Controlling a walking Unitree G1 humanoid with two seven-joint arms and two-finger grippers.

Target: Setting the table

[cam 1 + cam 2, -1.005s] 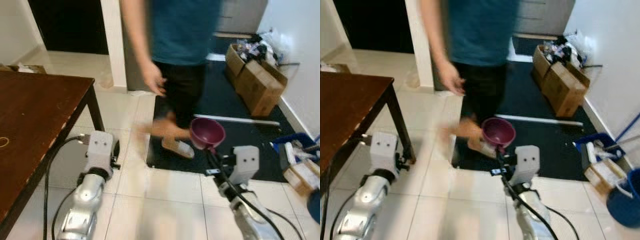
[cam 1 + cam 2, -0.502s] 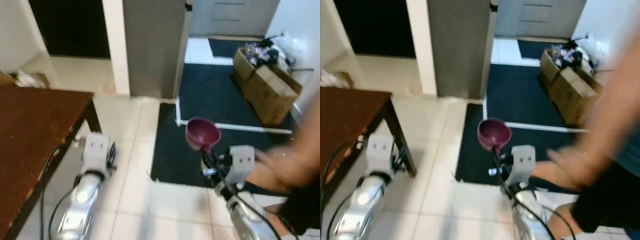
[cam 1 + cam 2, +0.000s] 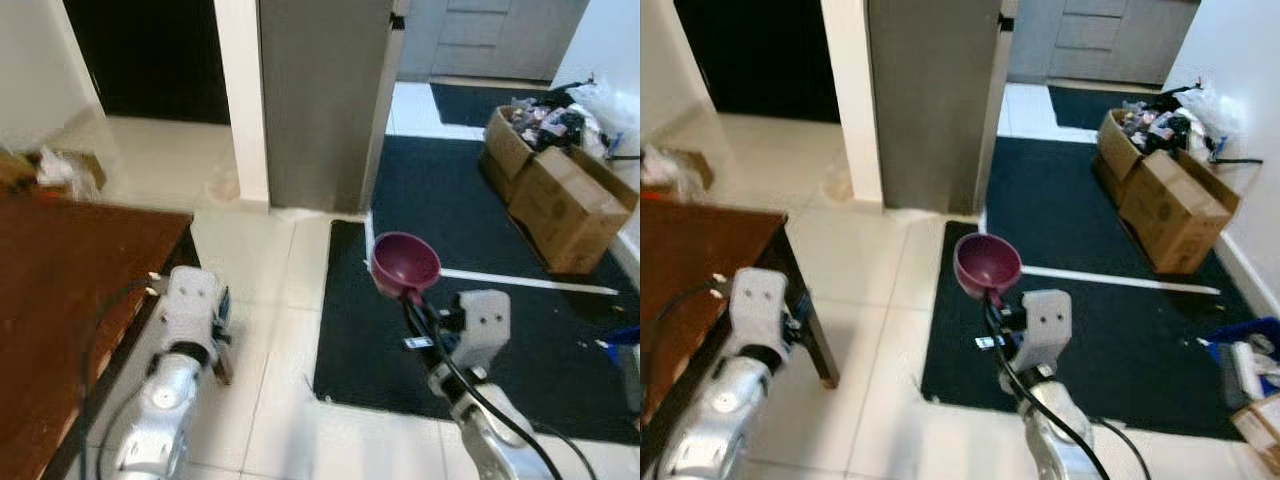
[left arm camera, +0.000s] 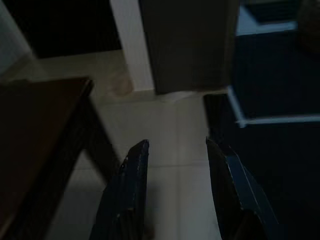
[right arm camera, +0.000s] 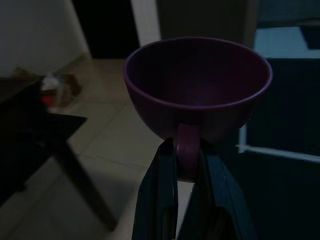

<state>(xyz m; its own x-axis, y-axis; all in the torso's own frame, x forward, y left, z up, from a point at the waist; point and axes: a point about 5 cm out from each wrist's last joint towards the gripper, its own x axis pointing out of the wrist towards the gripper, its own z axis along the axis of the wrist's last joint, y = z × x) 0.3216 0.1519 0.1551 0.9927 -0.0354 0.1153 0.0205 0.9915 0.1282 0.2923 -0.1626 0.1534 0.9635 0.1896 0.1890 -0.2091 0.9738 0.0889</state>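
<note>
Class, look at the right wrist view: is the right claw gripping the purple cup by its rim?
No, the right claw pinches the purple cup by its handle, below the bowl, not by the rim.

The brown table [image 3: 70,300] runs off the picture's left and bottom edges. A crumpled item [image 3: 55,170] beyond its far end is too blurred to identify. The cardboard boxes' [image 3: 560,190] contents are indistinct.

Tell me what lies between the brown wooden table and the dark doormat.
Bare pale floor tiles separate the brown wooden table from the dark doormat, seen in both eye views.
</note>
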